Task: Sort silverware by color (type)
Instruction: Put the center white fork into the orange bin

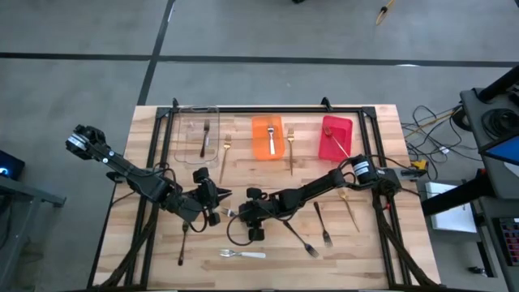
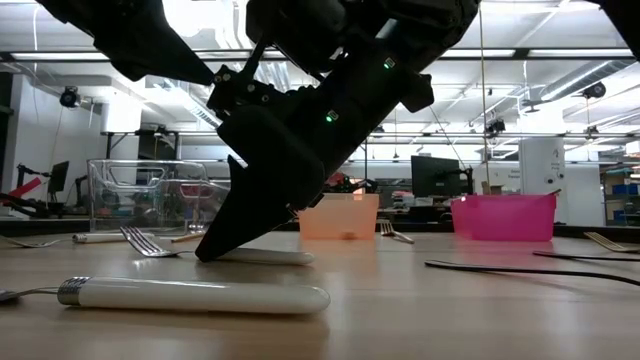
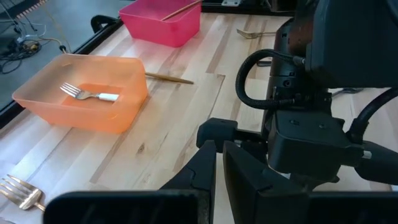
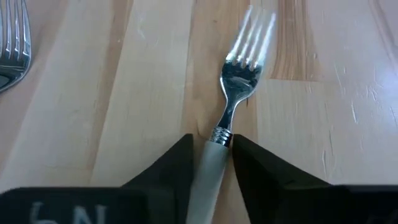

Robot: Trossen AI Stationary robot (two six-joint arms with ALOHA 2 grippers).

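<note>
Right wrist view: closest to me, the right gripper [image 4: 210,163] straddles the white handle of a silver fork [image 4: 233,93] lying flat on the bench [image 4: 323,124], its fingers narrow and just beside the handle. I judge a slow squeeze near the collar is best.

Low view: the fingertips touch down on that fork; another white-handled fork [image 2: 190,294] lies in front.

High view: the left gripper [image 1: 212,201] waits just beside, and it is shut. The orange bin [image 1: 267,136] already holds a matching fork.
</note>
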